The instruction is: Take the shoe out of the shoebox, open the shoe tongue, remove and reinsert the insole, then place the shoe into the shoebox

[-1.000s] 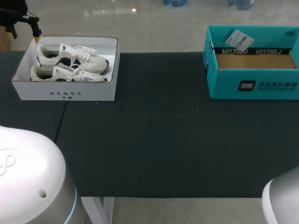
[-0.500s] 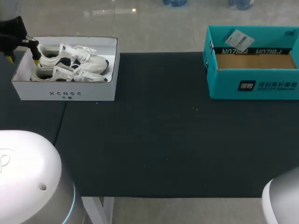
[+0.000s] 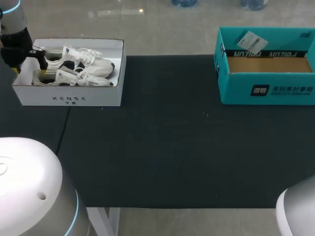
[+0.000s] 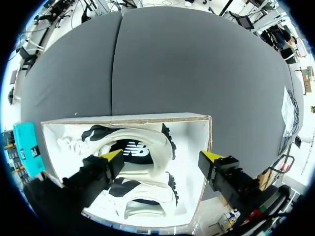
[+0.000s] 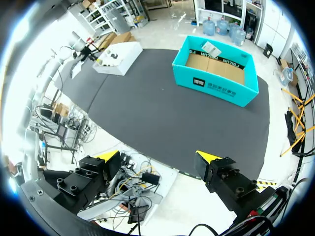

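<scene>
L gripper (image 3: 29, 69) has dropped from behind the far corner of the shoebox (image 3: 71, 98) to its heel end. Fingers wide apart, nothing held: one tip over shoes (image 3: 74, 63), other outside end wall. Shoes unmoved, still in box. R gripper (image 5: 157, 157) wide apart, empty, off table (image 3: 172, 147) edge

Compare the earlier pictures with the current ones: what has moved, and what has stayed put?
The left gripper came down from behind the white shoebox's far corner to the heel end of the shoes, fingers open, gripping nothing. The shoes, shoebox and teal box have not moved.
</scene>
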`<action>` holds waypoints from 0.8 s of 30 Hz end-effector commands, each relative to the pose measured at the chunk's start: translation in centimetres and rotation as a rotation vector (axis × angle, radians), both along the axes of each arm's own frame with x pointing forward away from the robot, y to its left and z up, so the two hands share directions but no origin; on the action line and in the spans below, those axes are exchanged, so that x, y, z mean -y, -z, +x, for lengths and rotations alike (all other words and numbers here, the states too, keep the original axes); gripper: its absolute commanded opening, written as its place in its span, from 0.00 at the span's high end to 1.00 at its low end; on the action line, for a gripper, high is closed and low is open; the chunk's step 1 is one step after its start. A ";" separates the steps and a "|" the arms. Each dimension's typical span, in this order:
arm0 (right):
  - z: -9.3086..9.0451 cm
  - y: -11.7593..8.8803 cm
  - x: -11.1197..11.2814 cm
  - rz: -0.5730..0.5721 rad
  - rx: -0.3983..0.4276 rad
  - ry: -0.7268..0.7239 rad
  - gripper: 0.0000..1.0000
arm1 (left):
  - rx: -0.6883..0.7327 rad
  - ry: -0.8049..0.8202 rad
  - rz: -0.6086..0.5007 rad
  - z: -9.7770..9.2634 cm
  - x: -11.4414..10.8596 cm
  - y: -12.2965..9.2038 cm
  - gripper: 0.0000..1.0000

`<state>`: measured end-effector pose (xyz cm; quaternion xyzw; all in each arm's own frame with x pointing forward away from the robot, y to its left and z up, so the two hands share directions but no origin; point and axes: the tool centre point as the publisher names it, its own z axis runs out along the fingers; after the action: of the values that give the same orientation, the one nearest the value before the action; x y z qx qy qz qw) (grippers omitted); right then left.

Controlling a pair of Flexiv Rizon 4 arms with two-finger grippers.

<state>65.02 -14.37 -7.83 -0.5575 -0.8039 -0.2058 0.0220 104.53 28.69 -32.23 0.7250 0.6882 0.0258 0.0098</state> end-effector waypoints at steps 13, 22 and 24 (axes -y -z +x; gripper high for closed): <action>0.3 -0.2 -0.1 -0.003 -0.009 -0.001 0.00 | -0.057 -0.031 0.020 2.0 0.1 2.3 0.00; 0.3 -0.2 -0.1 -0.003 -0.009 -0.001 0.00 | -0.065 -0.026 0.047 1.9 0.0 3.6 0.99; 0.3 -0.2 -0.1 -0.003 -0.009 -0.001 0.00 | -0.069 -0.025 0.055 1.9 0.0 3.9 1.00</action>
<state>65.02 -14.37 -7.83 -0.5575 -0.8039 -0.2058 0.0220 106.14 28.84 -35.64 0.7168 0.6964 0.0185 -0.0307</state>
